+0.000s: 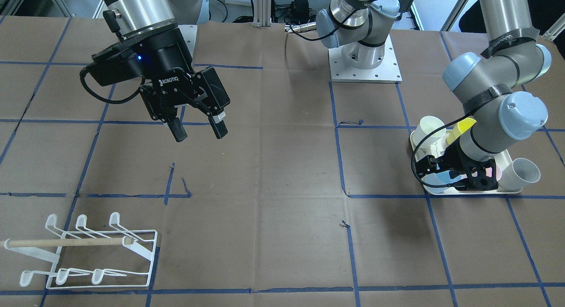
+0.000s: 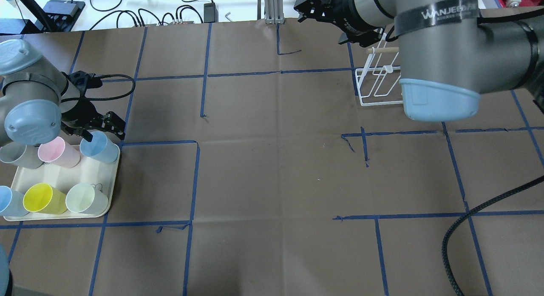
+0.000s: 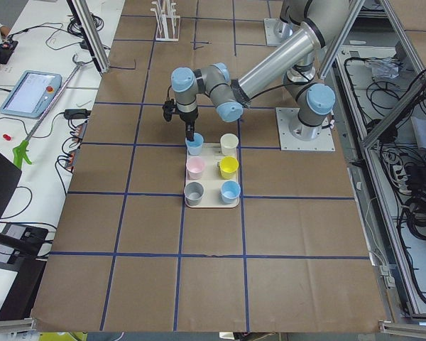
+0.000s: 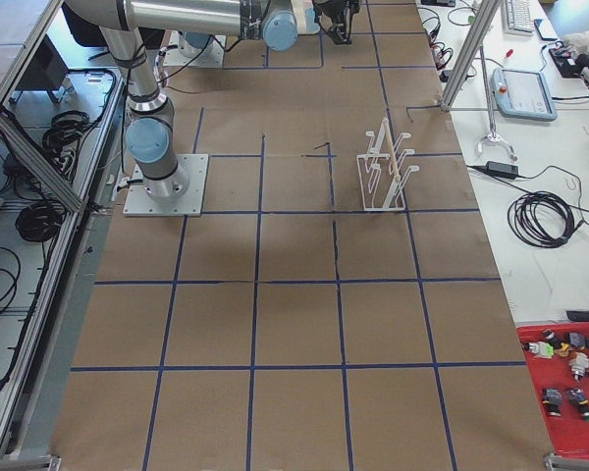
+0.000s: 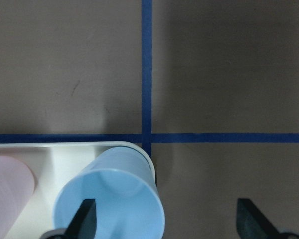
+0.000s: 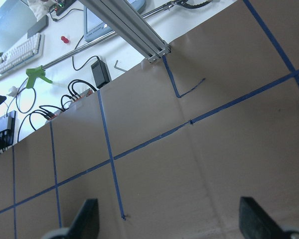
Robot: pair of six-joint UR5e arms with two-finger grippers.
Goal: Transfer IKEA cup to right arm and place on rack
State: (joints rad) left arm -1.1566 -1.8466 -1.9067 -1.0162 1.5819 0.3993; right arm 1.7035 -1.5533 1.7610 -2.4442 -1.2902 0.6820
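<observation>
A light blue IKEA cup (image 2: 98, 146) stands at the far corner of a cream tray (image 2: 111, 183) on the table's left. My left gripper (image 5: 167, 216) is open and low over it. One finger (image 5: 84, 215) is above the cup's opening and the other is outside, over the table. The right arm's gripper (image 1: 198, 130) hangs open and empty well above the table. The white wire rack (image 1: 88, 254) with its wooden handle stands at the far right of the table, also seen in the overhead view as the rack (image 2: 378, 83).
The tray also holds a pink cup (image 2: 59, 151), a grey cup (image 2: 19, 155), a yellow cup (image 2: 40, 198), a pale cup (image 2: 85, 198) and a second blue cup (image 2: 8, 201). An arm's base plate (image 1: 364, 64) is bolted near the robot's edge. Cables lie beyond the far edge.
</observation>
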